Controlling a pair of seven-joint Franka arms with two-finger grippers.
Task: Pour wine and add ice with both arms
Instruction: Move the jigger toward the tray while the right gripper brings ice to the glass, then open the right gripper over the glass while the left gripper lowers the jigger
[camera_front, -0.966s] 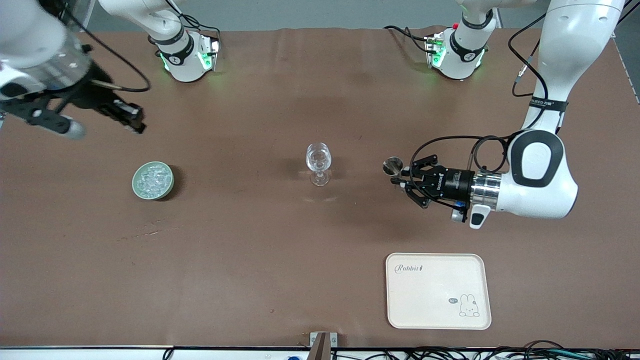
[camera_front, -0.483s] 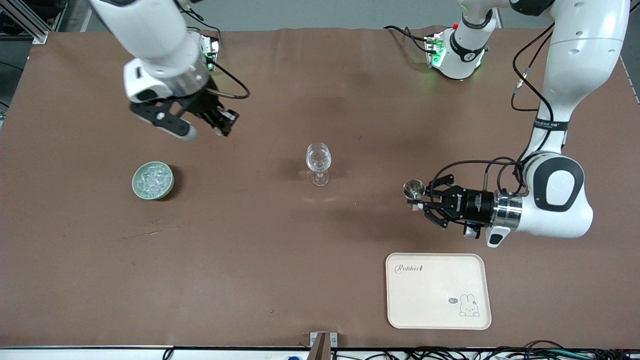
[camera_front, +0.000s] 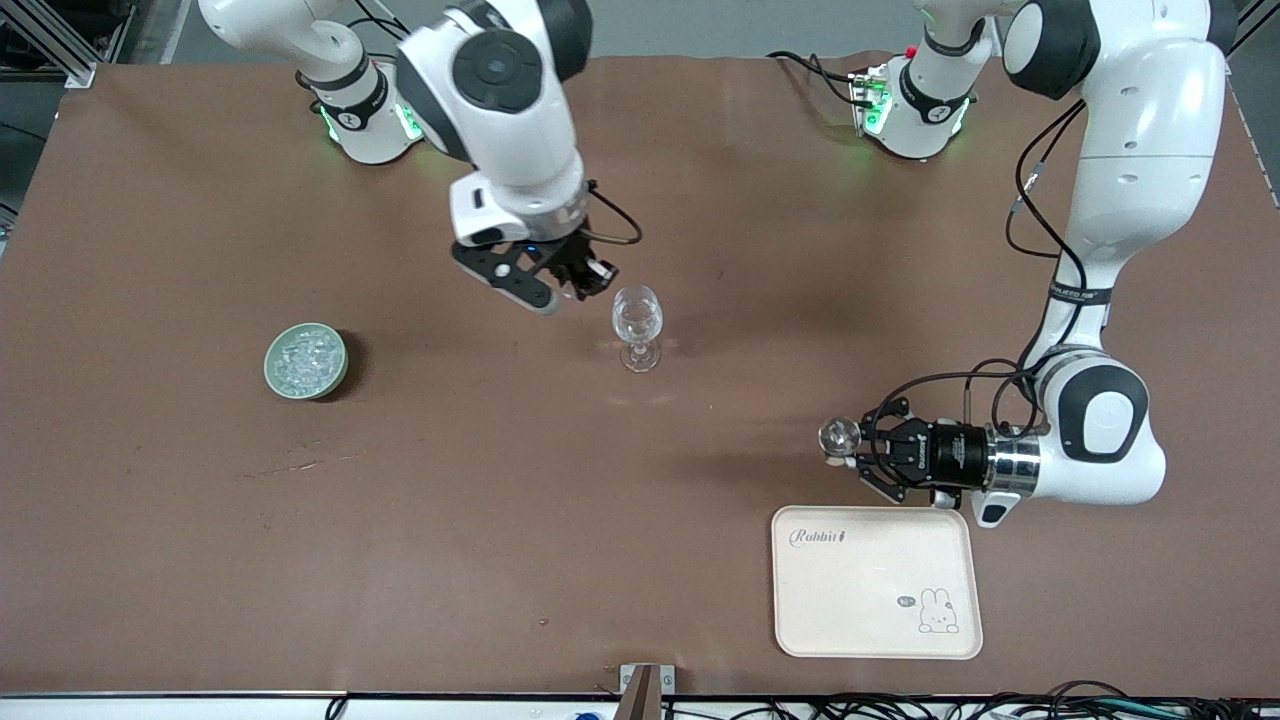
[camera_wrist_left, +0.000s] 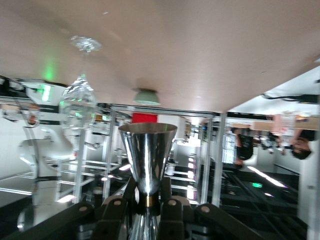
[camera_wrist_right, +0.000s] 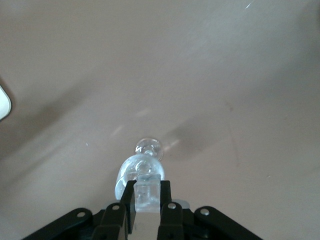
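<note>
Since the earlier frame, the right arm has swung in from its end of the tabletop (camera_front: 200, 560), and the right claw (camera_front: 585, 277) now hangs just beside the rim of the clear stemmed wine glass (camera_front: 637, 325). Its fingers (camera_wrist_right: 130, 201) are clenched on a small clear ice cube (camera_wrist_right: 147, 192), directly over the glass bowl in the right wrist view. The left arm has drawn back toward the cream rectangular tray with a rabbit drawing (camera_front: 875, 580). The left claw (camera_front: 850, 455) is above the bare tabletop just beside the tray edge, grasping the small silvery hourglass-shaped metal jigger (camera_front: 838, 436) at its narrow waist. The jigger seems tilted toward the camera, but this is hard to judge. The heap of glistening ice cubes (camera_front: 305, 357) lies in the small round pale-green bowl (camera_front: 272, 372), toward the right arm's end, well apart from the glass.
</note>
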